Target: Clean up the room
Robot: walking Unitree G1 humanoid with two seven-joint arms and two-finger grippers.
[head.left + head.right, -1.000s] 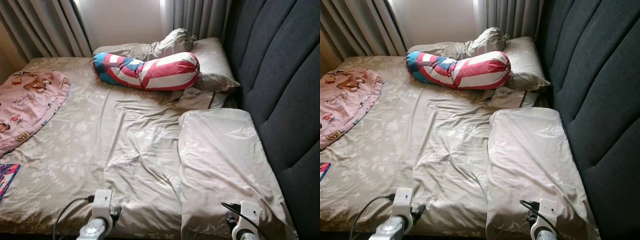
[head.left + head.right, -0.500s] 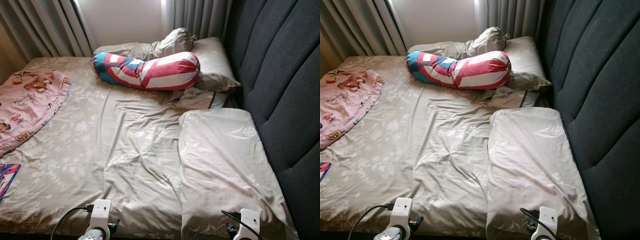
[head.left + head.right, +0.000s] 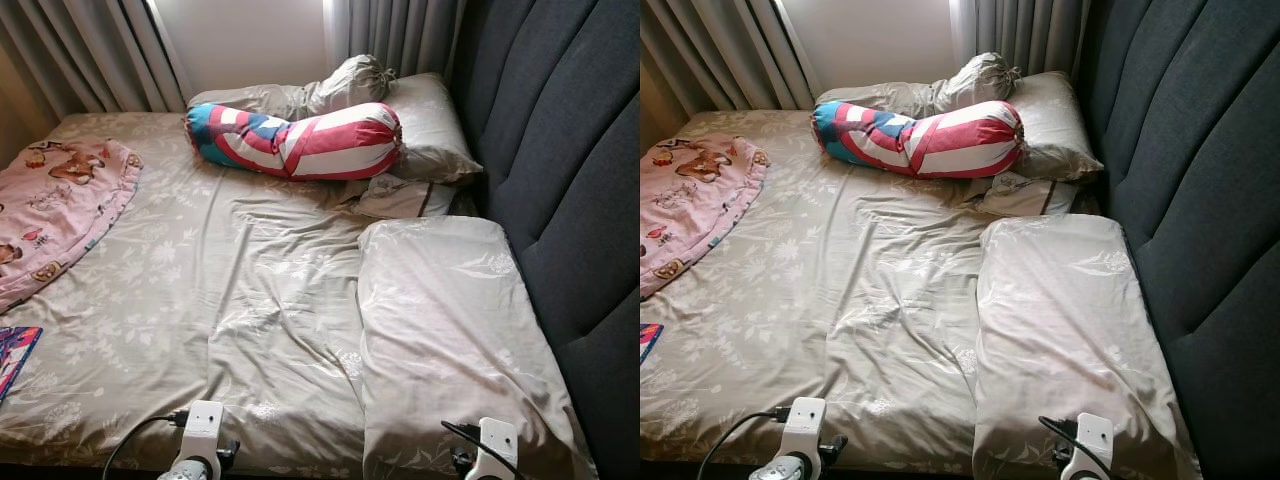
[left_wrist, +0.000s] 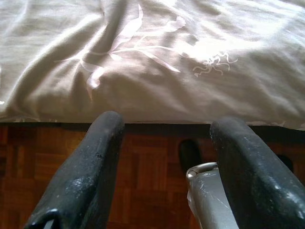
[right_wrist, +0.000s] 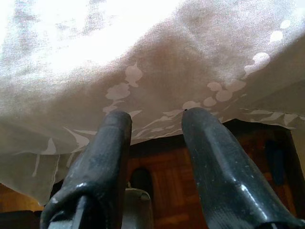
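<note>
Bed (image 3: 250, 300) ahead: one striped bolster (image 3: 295, 140) far, three pillows, nearest (image 3: 450, 330) right, one pink blanket (image 3: 55, 215) left. No readable writing. My left claw (image 4: 167, 138) and right claw (image 5: 155, 131) both apart, empty, near bed edge.

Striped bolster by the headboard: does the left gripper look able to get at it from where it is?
Probably not. The left gripper sits open at the bed's near edge, while the striped bolster lies across the sheet at the far end.
</note>
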